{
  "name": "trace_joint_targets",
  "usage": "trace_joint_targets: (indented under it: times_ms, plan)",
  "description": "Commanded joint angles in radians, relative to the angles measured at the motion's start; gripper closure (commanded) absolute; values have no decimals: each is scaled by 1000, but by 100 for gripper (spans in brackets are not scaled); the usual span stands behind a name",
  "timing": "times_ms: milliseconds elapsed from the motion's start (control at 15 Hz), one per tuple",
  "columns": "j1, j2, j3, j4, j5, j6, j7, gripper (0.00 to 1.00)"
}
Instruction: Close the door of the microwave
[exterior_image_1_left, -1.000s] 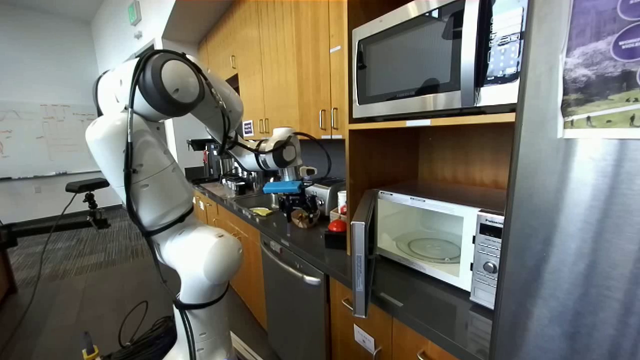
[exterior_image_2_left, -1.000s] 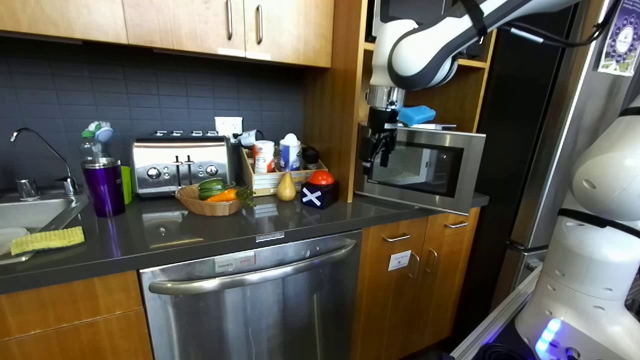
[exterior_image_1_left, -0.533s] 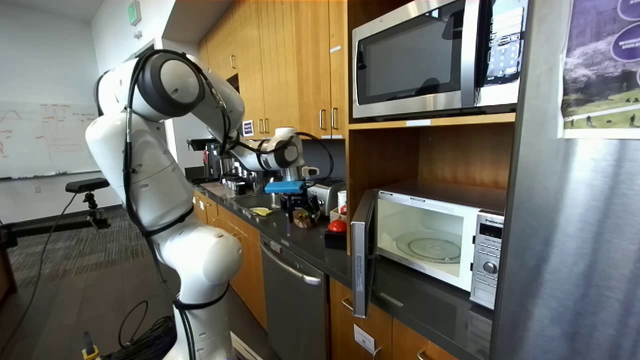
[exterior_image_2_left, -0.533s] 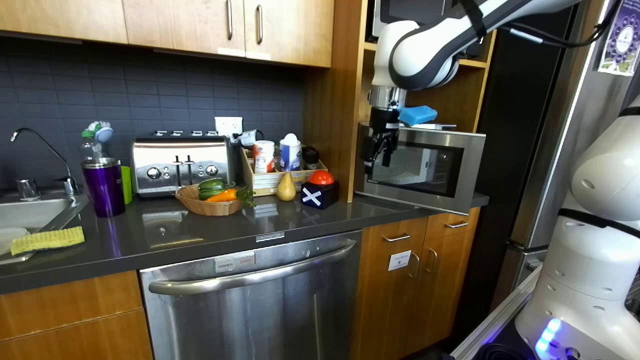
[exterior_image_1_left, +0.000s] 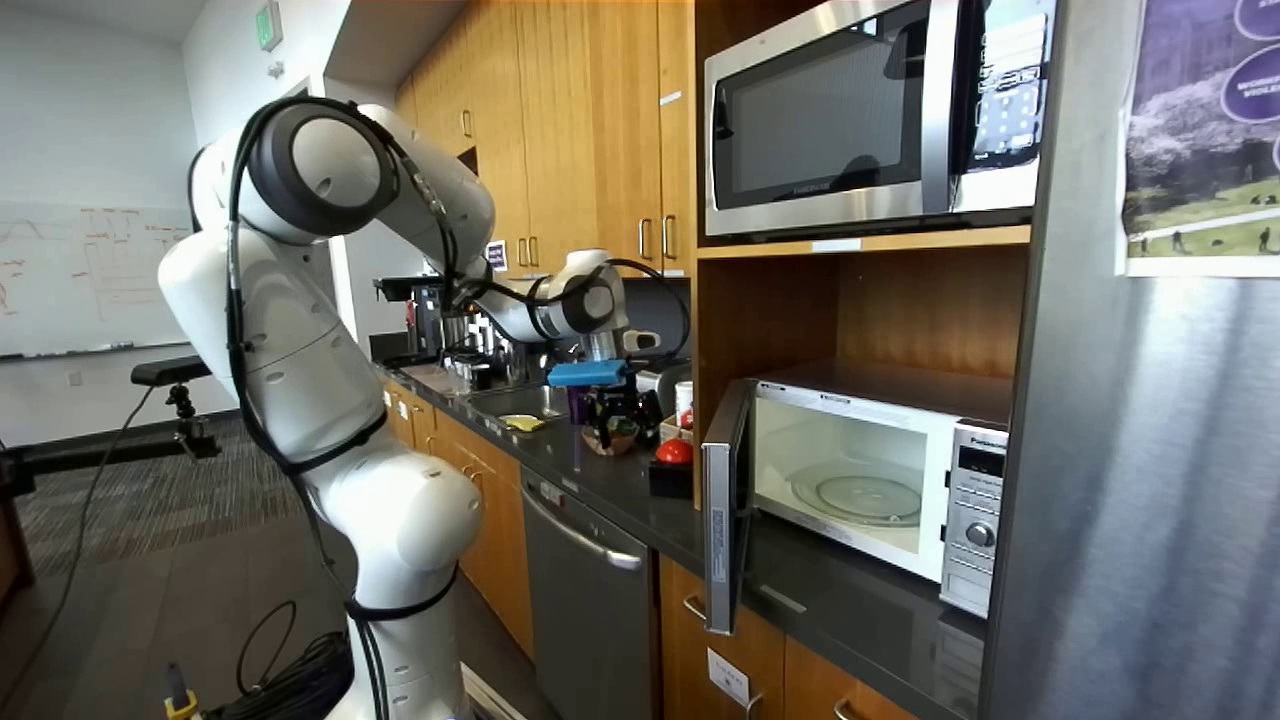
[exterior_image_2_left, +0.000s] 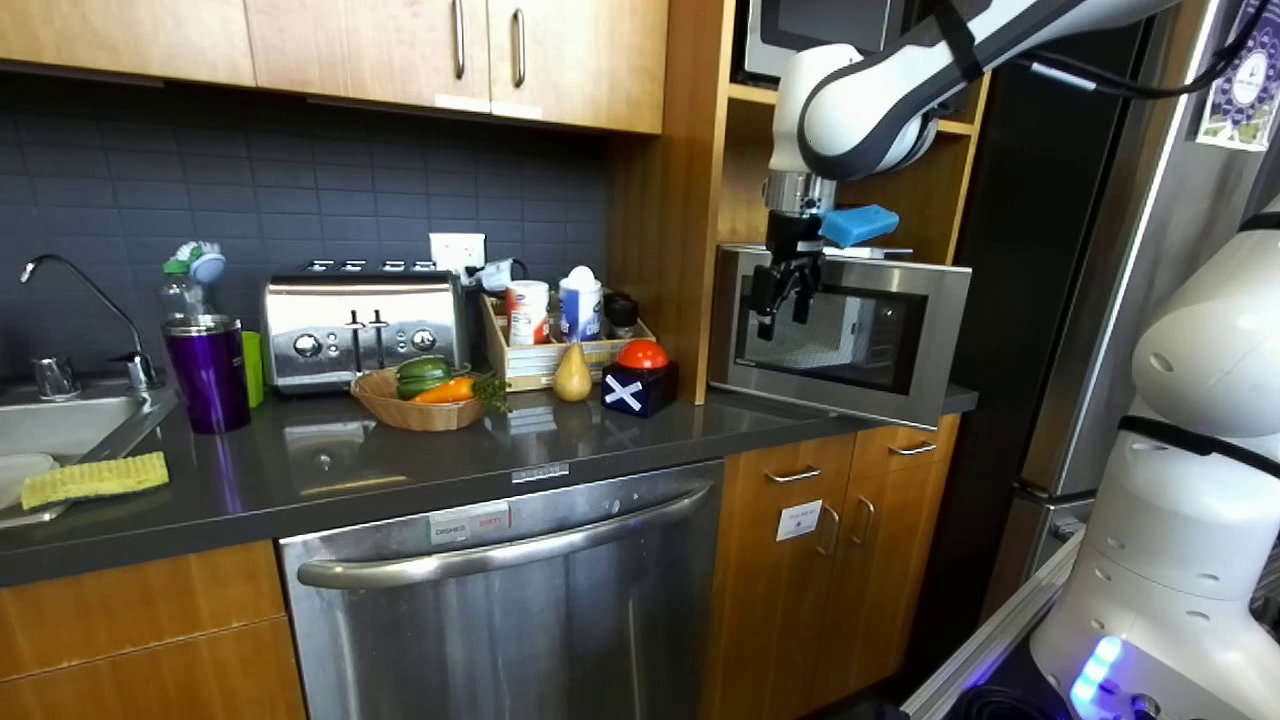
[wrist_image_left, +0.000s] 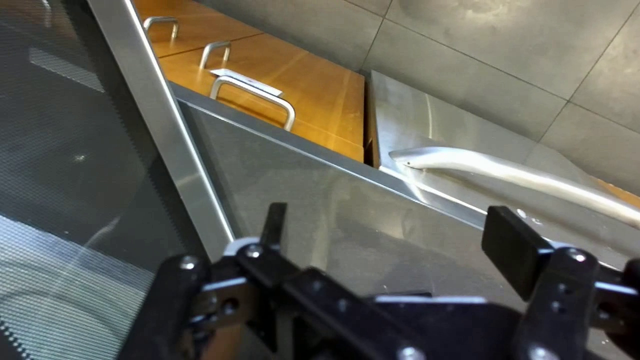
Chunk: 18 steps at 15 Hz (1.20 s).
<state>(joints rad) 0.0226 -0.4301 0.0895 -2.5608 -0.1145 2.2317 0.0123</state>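
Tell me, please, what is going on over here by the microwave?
A robot arm is here to close the door of the small silver microwave. The door stands swung open, so the glass turntable inside can be seen. The fingers are apart with nothing between them, above the counter on the door's outer side. In an exterior view a gap shows between them and the door, so it is not being pushed at this moment.
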Motion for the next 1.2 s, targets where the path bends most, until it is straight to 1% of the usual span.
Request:
trace_joint_targets:
  times_ms: [0,600,1133]
  plan:
    - [-28,-60,-19,-42,-39,-25,23,0]
    - [-122,-146,-80,-100,-84,-47,53,0]
    - [-203,-215,-120,-137,-91,-74,75,0]
